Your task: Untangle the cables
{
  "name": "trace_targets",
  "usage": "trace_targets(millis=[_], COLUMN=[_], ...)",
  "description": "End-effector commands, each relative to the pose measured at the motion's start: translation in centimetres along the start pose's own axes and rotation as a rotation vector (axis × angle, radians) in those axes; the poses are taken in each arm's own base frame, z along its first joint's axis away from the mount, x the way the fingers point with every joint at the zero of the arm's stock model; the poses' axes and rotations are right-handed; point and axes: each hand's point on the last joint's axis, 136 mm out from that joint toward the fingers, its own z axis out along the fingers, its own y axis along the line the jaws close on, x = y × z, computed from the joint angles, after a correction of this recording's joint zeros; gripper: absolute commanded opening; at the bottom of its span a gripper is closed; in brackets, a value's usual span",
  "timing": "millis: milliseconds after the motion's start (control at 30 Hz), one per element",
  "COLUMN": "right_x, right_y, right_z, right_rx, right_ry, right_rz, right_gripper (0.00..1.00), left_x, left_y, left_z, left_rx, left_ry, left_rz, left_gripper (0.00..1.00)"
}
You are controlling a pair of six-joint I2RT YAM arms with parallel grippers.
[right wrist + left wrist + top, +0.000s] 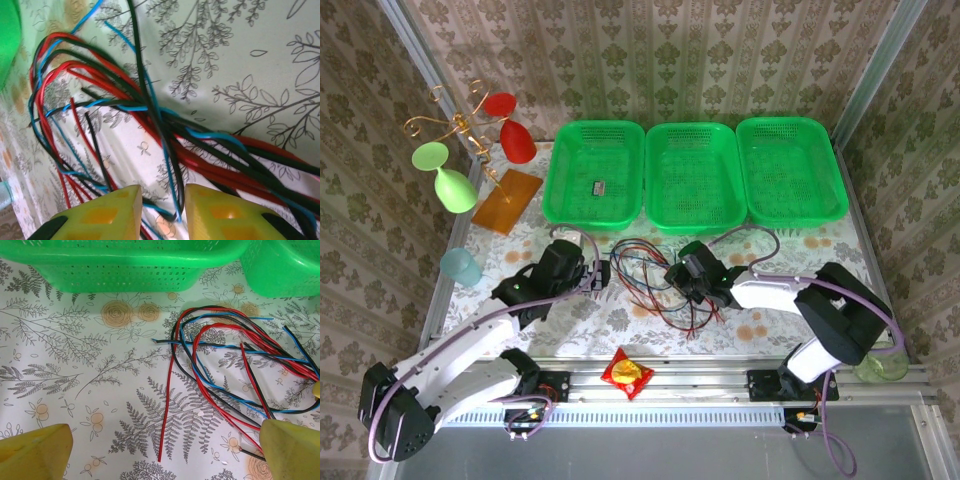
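Logging the cables (642,272) at centre frame of my top view as one tangled red, black and blue heap, none separated yet: left gripper (162,442) wide apart and empty, right gripper (163,200) narrowed around a few strands, grip unconfirmed.

Left arm (470,345) stretched forward and inward; left gripper (597,277) jaws spread wide. Right arm (790,295) bent, reaching left; right gripper (680,272) yellow fingers (107,212) drawn near, slim gap between.
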Motion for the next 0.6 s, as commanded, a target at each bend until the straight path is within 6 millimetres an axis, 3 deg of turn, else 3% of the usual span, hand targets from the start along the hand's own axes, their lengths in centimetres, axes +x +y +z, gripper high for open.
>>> trace_targets(millis=[0,133,300,400,567], right_x=[-0.4,-0.1,-0.7,-1.5,-2.9], right_y=[-0.2,-0.7,0.4,2.1,5.4], right_z=[0.7,1.1,0.4,-1.2,-6.0], right_rx=[0.0,0.005,-0.051,-0.1,-0.164], right_ry=[-0.039,-0.036,-0.069,-0.109,-0.178], right_rz=[0.032,0.029,-0.009,-0.05,-0.141], right_gripper=[0.29,0.25,0.08,0.0,0.0], left_x=[0.8,0.6,-0.1,-0.4,-1.9], left_y=[-0.1,-0.3,-0.8,-1.1,-2.0], left_z=[-0.3,-0.5,-1.0,-1.5,-2.5], left_rx=[0.013,0.023,0.038,0.051,0.094], left_ry=[0.023,0.023,0.021,0.028,-0.003], left_rz=[-0.021,-0.033,-0.053,-0.057,-0.061], left_gripper=[0.96,0.95,0.93,0.93,0.91])
